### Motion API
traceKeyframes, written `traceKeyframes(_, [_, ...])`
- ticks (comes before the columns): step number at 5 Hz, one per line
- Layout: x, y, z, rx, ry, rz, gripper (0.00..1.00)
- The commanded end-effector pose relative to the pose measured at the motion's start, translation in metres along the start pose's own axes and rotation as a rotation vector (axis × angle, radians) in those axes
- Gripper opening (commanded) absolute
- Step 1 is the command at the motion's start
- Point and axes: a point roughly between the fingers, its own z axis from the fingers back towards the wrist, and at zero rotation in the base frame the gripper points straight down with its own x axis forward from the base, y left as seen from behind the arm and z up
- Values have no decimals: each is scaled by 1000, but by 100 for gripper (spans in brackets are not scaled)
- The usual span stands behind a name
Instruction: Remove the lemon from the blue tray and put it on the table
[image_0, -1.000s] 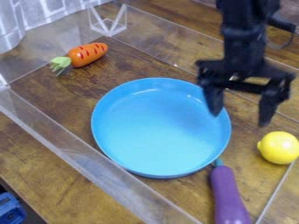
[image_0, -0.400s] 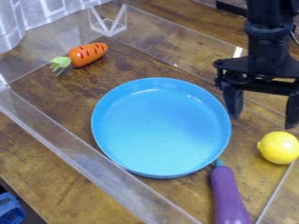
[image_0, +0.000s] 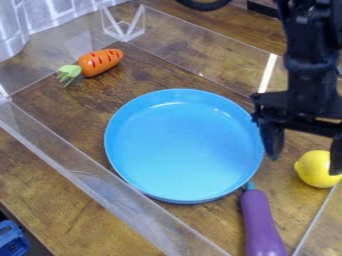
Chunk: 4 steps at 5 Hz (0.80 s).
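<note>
The lemon lies on the table at the right edge of the frame, just outside the rim of the tray. It is not on the tray. The tray's blue surface is bare, so the placement the task requires is still to be done.

The gripper hangs at right of centre, pointing steeply down, with its jaws spread wide and nothing between them. One finger stands close to the tray's right rim; the other stands over the lemon's upper right and hides part of it. Whether that finger touches the lemon cannot be told from this view. The wide opening is consistent with lining up on the fruit.

The lemon rests in the narrow strip of table between the tray rim and the right edge of the frame, with the eggplant lying below it in the picture, its tip against the tray's lower right rim. Being round and glossy, the lemon is likely to roll if nudged, so any vertical descent should keep the fingers clear of it.

The carrot lies at upper left, well apart from the tray, and plays no part in the step.
</note>
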Motion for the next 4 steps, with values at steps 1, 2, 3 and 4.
traceKeyframes(1, [0,-8,18,-21,-76,23,100])
traceKeyframes(2, [-1,-6,11,-14,-82,75,100])
traceKeyframes(3, [-2,-12,5,-14,-77,76,100])
traceKeyframes(4, [-4,-8,-2,-10,-69,73,100])
